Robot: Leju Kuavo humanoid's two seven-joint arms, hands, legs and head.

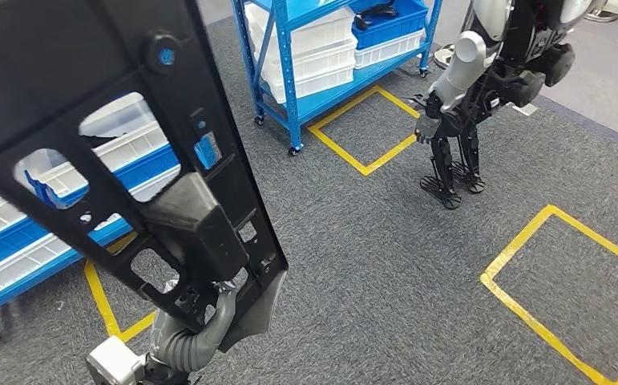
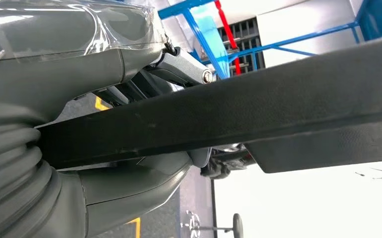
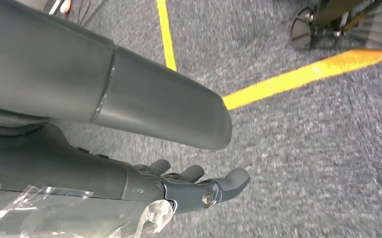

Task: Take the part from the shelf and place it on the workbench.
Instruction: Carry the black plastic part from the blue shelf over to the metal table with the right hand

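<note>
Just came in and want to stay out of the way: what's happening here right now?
The humanoid is carrying a large black part, a flat frame with cut-outs, gripped near its lower end by the left hand. The right hand holds nothing, fingers loosely extended above the grey carpet. The blue shelf with white bins stands off to the side. Another humanoid robot stands ahead by yellow floor markings. The part hasn't been set down yet.

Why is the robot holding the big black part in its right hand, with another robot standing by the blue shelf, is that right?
Not quite. The left hand holds the black part, as the head view shows. The right hand hangs over the carpet, holding nothing. The other robot does stand near the blue shelf.
</note>
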